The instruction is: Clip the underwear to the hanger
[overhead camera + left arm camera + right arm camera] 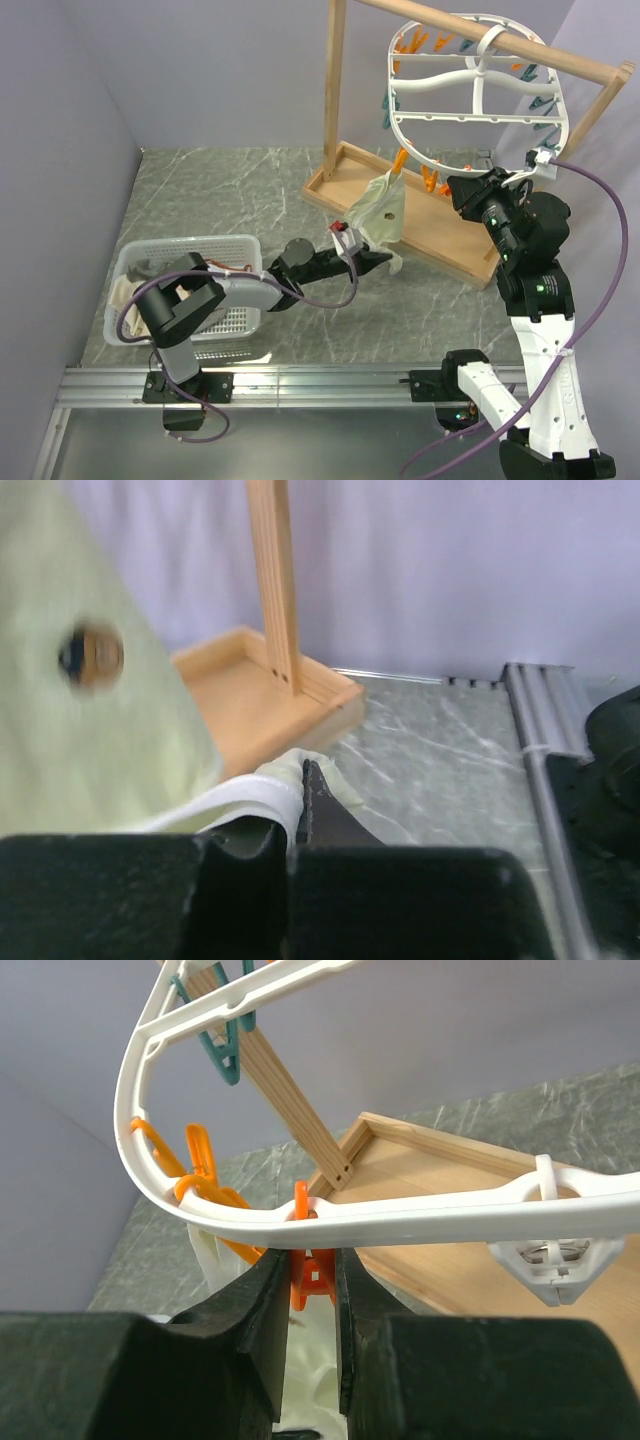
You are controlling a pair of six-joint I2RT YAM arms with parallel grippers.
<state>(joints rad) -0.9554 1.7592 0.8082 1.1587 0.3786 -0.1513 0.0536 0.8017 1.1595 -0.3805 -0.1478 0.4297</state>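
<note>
The cream-yellow underwear [385, 212] hangs below the hanger's lower rim, its top corner up at an orange clothespin [400, 163]. The white oval hanger [470, 90] hangs from the wooden stand's bar. My left gripper [378, 258] is shut on the underwear's lower edge; in the left wrist view my gripper [300, 780] pinches the white hem, with the underwear [80, 740] and its dark spot [90, 655] on the left. My right gripper [457, 190] is shut on a second orange clothespin [315, 1272] under the hanger's rim [420, 1222], my gripper [313, 1265] squeezing it. The underwear [310, 1385] shows below.
The wooden stand [335, 90] and its base tray [330, 188] lie behind and under the hanger. A white basket [130, 262] with cloths sits at the left by my left arm. Teal and orange clothespins [222, 1050] hang round the rim, and a white clip [555, 1260] on the right.
</note>
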